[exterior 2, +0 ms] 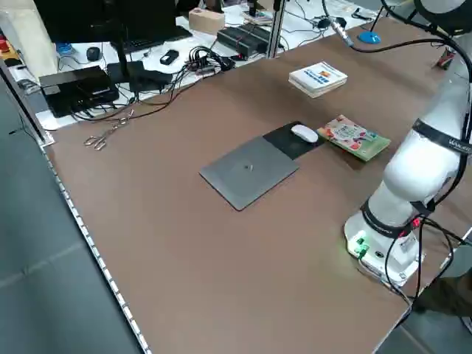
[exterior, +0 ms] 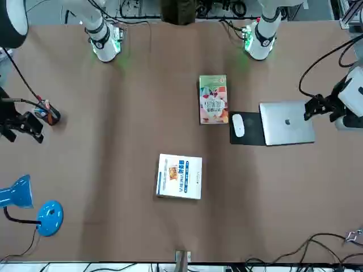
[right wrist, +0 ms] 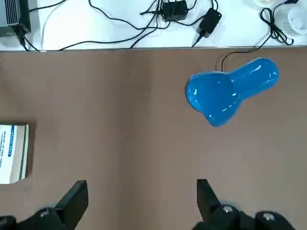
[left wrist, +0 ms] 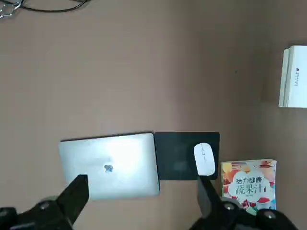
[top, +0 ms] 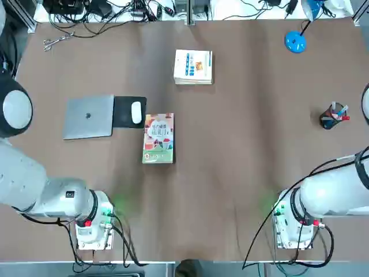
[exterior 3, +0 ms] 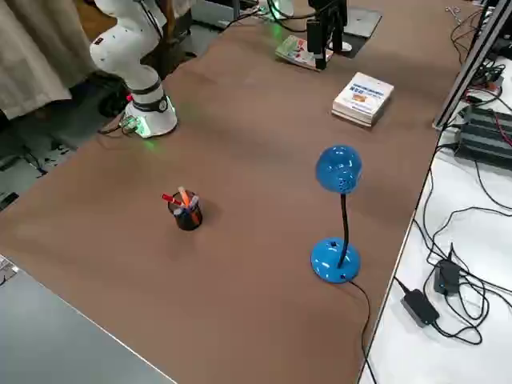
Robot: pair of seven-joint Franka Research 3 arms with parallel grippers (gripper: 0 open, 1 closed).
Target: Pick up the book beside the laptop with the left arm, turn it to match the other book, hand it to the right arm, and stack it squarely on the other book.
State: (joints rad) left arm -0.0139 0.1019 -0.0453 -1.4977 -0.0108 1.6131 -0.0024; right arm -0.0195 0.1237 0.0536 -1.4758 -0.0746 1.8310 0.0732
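— So where is the book (top: 158,138) sitting right now?

— Flat on the brown desk (top: 242,150), cover up, its long side running away from the robot. It is lying just beside the black mouse pad (top: 128,111), which is carrying a white mouse (top: 136,112), and the closed silver laptop (top: 89,117) is lying on the pad's other side, its edge against the pad.

— And the other book (top: 193,67)?

— That one is resting farther out on the desk, well apart from the first, white cover with blue print facing up, turned crosswise to the colourful one.

— Is anything gripping either of them?

— No. The left claw (left wrist: 141,201) is hanging high above the laptop and mouse pad with its fingers (left wrist: 74,194) spread wide, holding nothing. The right claw (right wrist: 141,201) is hanging above bare desk on the robot's right side, fingers just as wide and holding nothing too.

— What else is standing around?

— A blue desk lamp (top: 296,41) is sitting at the far right corner, a dark cup of pens (top: 332,117) is standing near the right edge, and scissors (top: 56,41) are lying at the far left corner. Cables (top: 109,11) are trailing along the white ledge behind the desk.
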